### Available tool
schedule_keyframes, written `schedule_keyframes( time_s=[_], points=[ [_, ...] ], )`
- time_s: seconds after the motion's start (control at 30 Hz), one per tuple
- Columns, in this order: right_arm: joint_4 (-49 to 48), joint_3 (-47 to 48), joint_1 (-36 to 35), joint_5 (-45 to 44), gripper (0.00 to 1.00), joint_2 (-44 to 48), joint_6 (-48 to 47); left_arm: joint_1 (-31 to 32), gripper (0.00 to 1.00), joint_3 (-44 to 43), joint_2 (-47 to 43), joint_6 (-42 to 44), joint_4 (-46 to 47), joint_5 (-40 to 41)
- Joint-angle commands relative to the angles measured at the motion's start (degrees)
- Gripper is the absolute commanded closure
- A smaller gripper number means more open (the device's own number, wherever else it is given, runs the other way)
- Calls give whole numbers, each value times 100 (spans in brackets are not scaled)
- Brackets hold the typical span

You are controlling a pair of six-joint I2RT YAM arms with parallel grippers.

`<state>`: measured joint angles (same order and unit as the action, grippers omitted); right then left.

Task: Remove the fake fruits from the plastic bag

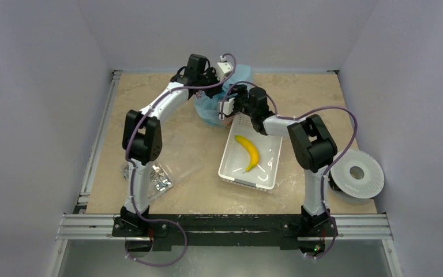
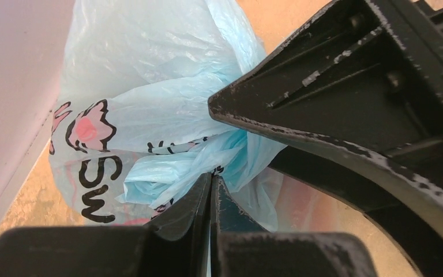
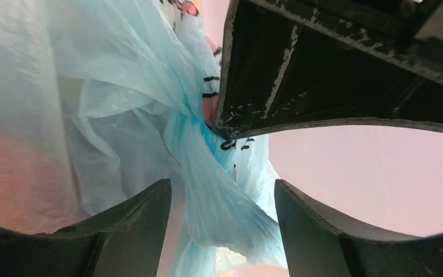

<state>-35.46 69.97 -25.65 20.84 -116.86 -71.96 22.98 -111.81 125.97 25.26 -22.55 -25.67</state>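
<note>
The light-blue plastic bag (image 1: 210, 109) lies at the far middle of the table, mostly hidden by both arms. In the left wrist view the bag (image 2: 144, 104) shows a pink and black print, and my left gripper (image 2: 212, 183) is shut on a twisted handle of it. In the right wrist view my right gripper (image 3: 222, 193) is open, with a fold of the bag (image 3: 219, 202) hanging between its fingers. My right gripper (image 1: 226, 108) sits right beside the left one (image 1: 222, 75) at the bag. Reddish and orange shapes show faintly through the plastic; no fruit is seen clearly.
A white tray (image 1: 231, 173) with a yellow banana (image 1: 249, 152) stands just in front of the bag. A clear packet of metal bits (image 1: 160, 180) lies at the near left. A white spool (image 1: 357, 174) lies at the right edge. The back wall is close behind the bag.
</note>
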Motion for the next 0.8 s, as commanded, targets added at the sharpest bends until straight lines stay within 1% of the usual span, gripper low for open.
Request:
schedule_keyframes(
  time_s=[0.0, 0.03, 0.07, 0.1, 0.13, 0.2, 0.3, 0.33, 0.43, 0.47, 0.53, 0.63, 0.67, 0.7, 0.77],
  points=[
    [-272, 351, -162, -813, 40, -154, -514, -74, 100, 69, -410, -174, 354, -259],
    [-442, 348, -195, -903, 47, -182, -468, -82, 100, 105, -434, -193, 390, -258],
    [-537, 340, -210, -923, 61, -179, -329, -89, 100, 124, -448, -201, 405, -239],
    [-591, 335, -212, -878, 77, -139, -136, -92, 100, 144, -456, -236, 414, -206],
    [-640, 299, -212, -765, 87, -74, 40, -105, 100, 173, -466, -280, 436, -188],
    [-651, 206, -201, -626, 100, -9, 271, -161, 100, 311, -534, -421, 591, -173],
    [-815, 77, -164, -560, 100, -6, 782, -308, 100, 711, -777, -904, 1114, -201],
    [-986, -7, -111, -488, 100, 22, 1086, -365, 100, 858, -863, -1102, 1315, -186],
    [-1675, -194, 125, -429, 100, 159, 2528, -592, 100, 1459, -1219, -1824, 2072, -95],
    [-1861, -224, 243, -397, 100, 205, 3203, -690, 100, 1713, -1362, -2120, 2501, -34],
    [-2161, -211, 571, -398, 100, 311, 4840, -905, 100, 2273, -1615, -2999, 3378, 187],
    [-2276, -112, 1133, -595, 100, 443, 7959, -1246, 100, 2947, -1770, -4529, 4594, 312],
    [-2281, -131, 1225, -687, 100, 475, 8821, -1312, 100, 3102, -1753, -5092, 5077, 397],
    [-2467, -253, 1252, -719, 100, 517, 9430, -1352, 100, 3213, -1699, -5632, 5445, 435],
    [-3156, -645, 1255, -1163, 100, 565, 10566, -1362, 100, 3406, -1550, -6554, 6045, 580]
  ],
)
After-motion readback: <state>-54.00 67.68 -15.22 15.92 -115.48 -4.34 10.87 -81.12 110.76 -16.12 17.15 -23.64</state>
